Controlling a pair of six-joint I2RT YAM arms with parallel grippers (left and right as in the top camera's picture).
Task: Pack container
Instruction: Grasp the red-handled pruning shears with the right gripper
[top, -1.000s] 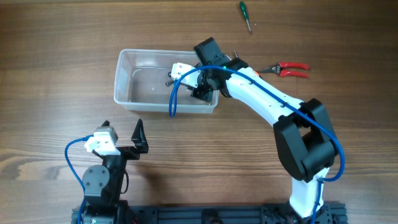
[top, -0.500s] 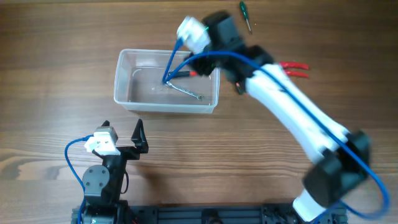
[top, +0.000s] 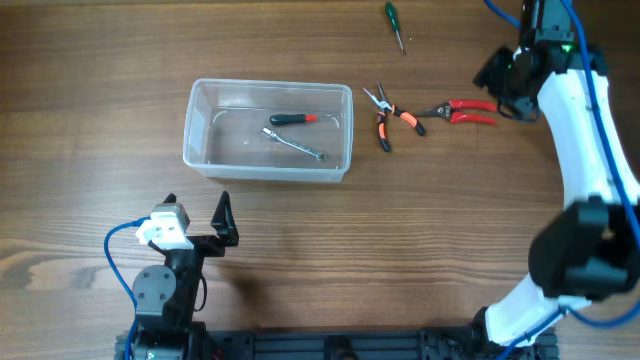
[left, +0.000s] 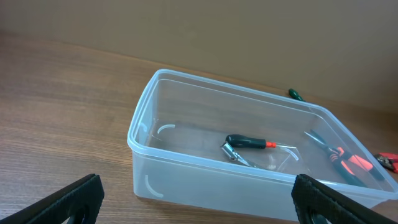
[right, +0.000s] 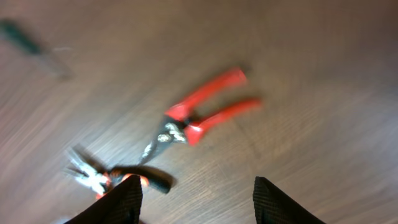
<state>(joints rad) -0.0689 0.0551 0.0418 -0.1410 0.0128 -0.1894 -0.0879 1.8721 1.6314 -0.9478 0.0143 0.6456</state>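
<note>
The clear plastic container (top: 225, 138) stands left of the table's middle, also seen close ahead in the left wrist view (left: 205, 182). Inside lie a black-and-red handled tool (top: 292, 119) and a bent metal wrench (top: 296, 147). My right gripper (top: 497, 85) hovers at the far right above the table, open and empty (right: 196, 202), with red-handled snips (right: 199, 118) ahead of it. My left gripper (top: 197, 212) rests open near the front edge, short of the container, its fingers (left: 68, 202) wide apart.
Orange-and-black pliers (top: 388, 118) lie right of the container, beside the red snips (top: 462, 112). A green screwdriver (top: 396, 24) lies at the back edge. In the right wrist view, the pliers (right: 109, 177) sit by the left finger.
My right gripper was in the container, shut on a tool. It has let go, left the tool inside, and swung right and back, over the snips. The left arm has not moved.
</note>
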